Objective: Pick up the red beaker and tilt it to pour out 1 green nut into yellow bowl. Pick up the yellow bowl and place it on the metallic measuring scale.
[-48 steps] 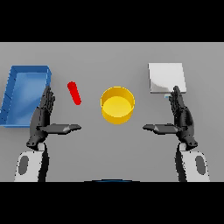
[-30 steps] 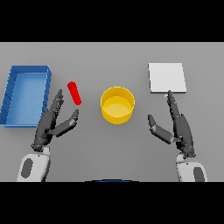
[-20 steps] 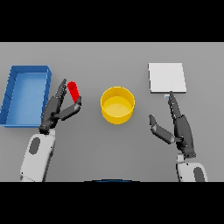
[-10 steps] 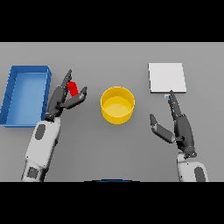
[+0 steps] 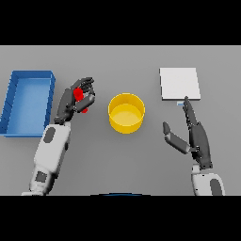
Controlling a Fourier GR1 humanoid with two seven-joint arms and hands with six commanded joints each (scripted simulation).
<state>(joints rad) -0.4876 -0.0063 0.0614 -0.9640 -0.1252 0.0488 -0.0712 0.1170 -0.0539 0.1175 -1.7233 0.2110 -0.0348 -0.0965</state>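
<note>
My left hand has its fingers and thumb curled round the red beaker, left of the yellow bowl. Only small red patches of the beaker show between the fingers. The bowl stands at the table's middle, and its inside looks plain yellow. The metallic measuring scale is a pale square plate at the back right. My right hand rests open at the front right, its fingertips pointing toward the scale's near edge. No green nut can be made out.
A blue tray lies along the left side of the table, just left of my left arm.
My left hand reached forward to the red beaker and closed round it. My right hand turned a little beside the scale and has stayed there since.
</note>
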